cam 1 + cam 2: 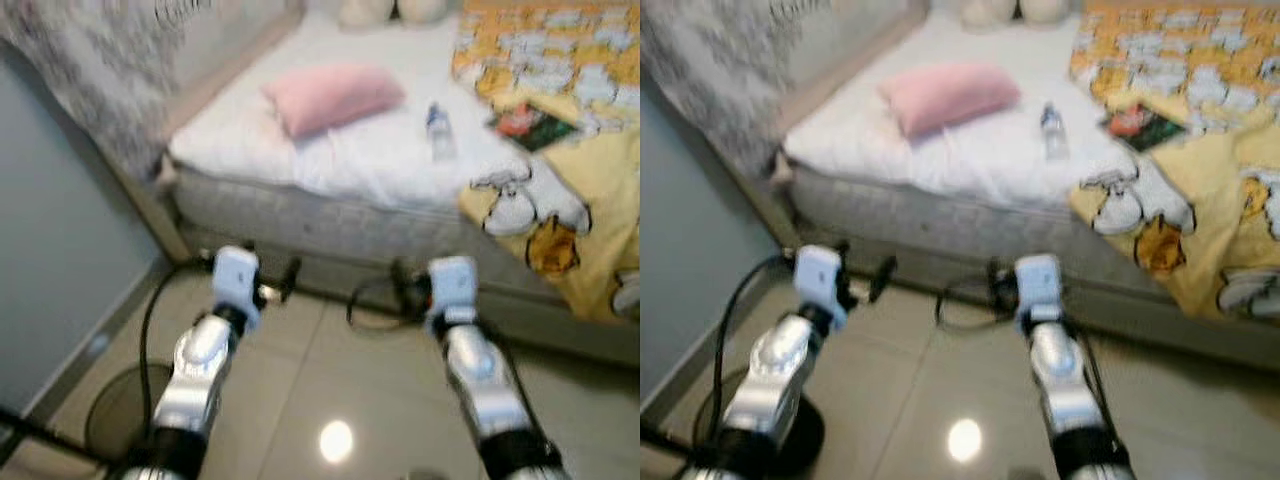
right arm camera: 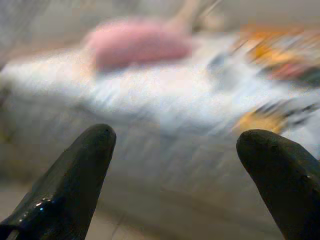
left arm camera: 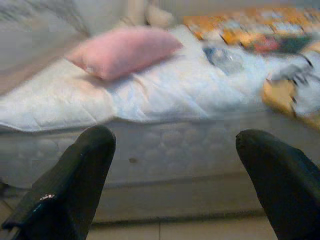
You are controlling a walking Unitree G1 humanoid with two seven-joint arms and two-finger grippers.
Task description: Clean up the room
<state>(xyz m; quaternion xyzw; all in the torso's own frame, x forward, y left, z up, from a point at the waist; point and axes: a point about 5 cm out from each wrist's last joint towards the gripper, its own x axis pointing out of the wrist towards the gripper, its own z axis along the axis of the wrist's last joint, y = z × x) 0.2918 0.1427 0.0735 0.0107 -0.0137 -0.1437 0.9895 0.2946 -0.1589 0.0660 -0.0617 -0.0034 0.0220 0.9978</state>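
Approach stage, judged from blurred head views: both arms are raised toward the bed (image 1: 330,235), nothing held. Left gripper (image 3: 172,165) and right gripper (image 2: 175,165) each show their two black fingers spread wide apart, empty. Likely first target is the plastic water bottle (image 1: 437,130), lying on the white sheet right of the pink pillow (image 1: 332,96) and left of the yellow blanket (image 1: 585,190), well beyond both grippers. Its long axis runs near-to-far, cap apparently at the far end. Good practice: reach over the mattress edge to the bottle, then close the fingers across the bottle's width, not along its length.
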